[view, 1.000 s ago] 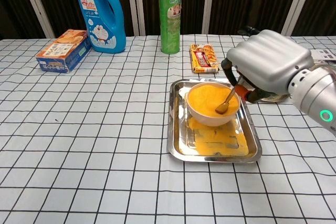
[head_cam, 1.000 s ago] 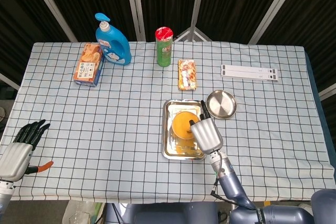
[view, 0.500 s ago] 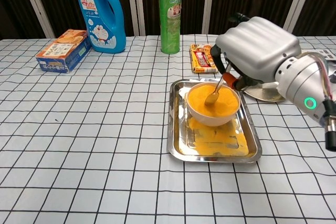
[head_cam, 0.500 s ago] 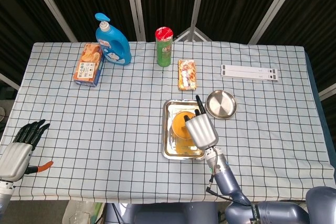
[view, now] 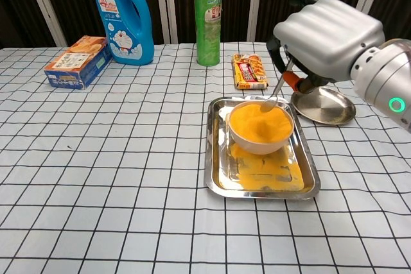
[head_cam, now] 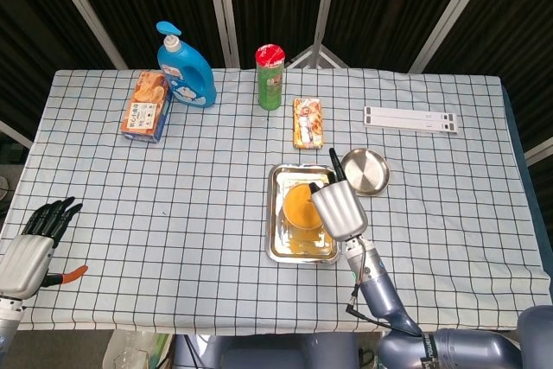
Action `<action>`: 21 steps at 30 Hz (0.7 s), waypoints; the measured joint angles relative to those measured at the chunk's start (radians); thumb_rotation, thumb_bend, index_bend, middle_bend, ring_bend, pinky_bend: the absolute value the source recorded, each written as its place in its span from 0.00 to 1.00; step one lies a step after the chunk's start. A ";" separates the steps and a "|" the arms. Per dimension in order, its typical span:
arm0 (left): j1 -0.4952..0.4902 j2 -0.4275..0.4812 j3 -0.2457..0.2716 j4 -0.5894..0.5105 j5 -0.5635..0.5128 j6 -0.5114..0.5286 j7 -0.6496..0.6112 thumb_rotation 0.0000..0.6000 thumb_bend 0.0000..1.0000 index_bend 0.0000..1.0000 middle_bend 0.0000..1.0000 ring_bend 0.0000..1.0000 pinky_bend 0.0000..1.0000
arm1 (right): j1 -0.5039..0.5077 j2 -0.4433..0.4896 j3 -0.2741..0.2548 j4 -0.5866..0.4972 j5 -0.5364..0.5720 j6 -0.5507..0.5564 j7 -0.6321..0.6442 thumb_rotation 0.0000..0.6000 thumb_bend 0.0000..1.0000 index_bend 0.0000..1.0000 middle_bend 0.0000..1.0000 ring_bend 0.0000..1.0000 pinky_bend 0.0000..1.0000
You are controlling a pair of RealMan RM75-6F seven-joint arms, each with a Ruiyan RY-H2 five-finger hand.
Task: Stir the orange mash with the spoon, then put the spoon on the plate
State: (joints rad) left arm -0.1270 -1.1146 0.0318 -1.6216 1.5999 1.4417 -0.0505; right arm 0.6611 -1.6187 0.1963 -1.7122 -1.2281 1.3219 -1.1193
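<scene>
Checked tablecloth (head_cam: 216, 179) covered table, dark curtain behind. Right hand (view: 327, 36) gripped spoon (view: 275, 92) by handle, fingers curled around it; spoon bowl at far rim of bowl (view: 260, 139) of orange mash (view: 257, 122), just above surface. Bowl stood in steel tray (view: 215, 171). Round plate (view: 324, 107) lay just right of tray, bare. Left hand (head_cam: 34, 244) at near-left table edge, fingers apart, holding nothing. Blue bottle (view: 124, 14), green can (view: 207, 22), snack boxes (view: 77, 61) along far side.
</scene>
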 measured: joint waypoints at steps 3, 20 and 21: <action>0.000 0.000 0.000 -0.001 0.000 -0.001 0.002 1.00 0.00 0.00 0.00 0.00 0.00 | 0.000 0.024 -0.006 -0.019 0.010 -0.010 -0.022 1.00 0.78 0.88 0.77 0.47 0.00; 0.000 0.002 0.000 -0.005 -0.004 -0.004 -0.002 1.00 0.00 0.00 0.00 0.00 0.00 | -0.002 0.048 -0.036 -0.066 0.046 -0.020 -0.083 1.00 0.78 0.88 0.77 0.47 0.00; 0.000 0.002 0.000 -0.004 -0.004 -0.003 -0.001 1.00 0.00 0.00 0.00 0.00 0.00 | -0.002 0.046 -0.032 -0.069 0.048 -0.016 -0.073 1.00 0.78 0.88 0.77 0.47 0.00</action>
State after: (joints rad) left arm -0.1271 -1.1125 0.0321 -1.6258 1.5963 1.4387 -0.0520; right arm 0.6588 -1.5732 0.1646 -1.7809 -1.1803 1.3063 -1.1924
